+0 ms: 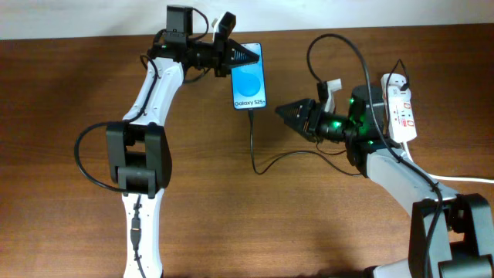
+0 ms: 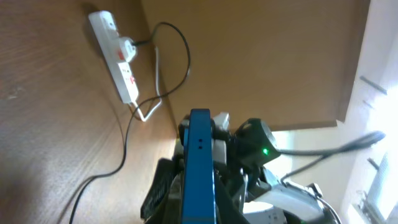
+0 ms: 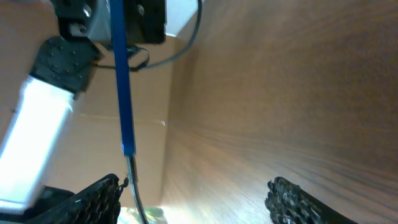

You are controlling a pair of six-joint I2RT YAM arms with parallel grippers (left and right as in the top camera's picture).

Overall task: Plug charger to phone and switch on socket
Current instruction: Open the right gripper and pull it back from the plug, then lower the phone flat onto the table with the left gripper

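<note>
The phone (image 1: 250, 79) is held above the table with its blue screen up, reading "Galaxy S25". My left gripper (image 1: 245, 54) is shut on its top end; in the left wrist view the phone's blue edge (image 2: 199, 163) sits between the jaws. The charger (image 1: 254, 147), a thin black cable, meets the phone's bottom edge and runs down, then right towards the socket (image 1: 400, 106). My right gripper (image 1: 279, 110) is open and empty, just right of the phone's bottom end. In the right wrist view the phone (image 3: 124, 93) shows edge-on with the charger (image 3: 132, 183) at its lower end, beside the open right gripper (image 3: 196, 200).
The socket (image 2: 115, 53) has red switches, a white adapter plugged into its far end and a thick white cord (image 1: 455, 179) leading off to the right. The charger (image 2: 127, 134) loops over the brown table (image 1: 324, 224). The table's back edge is close behind the phone.
</note>
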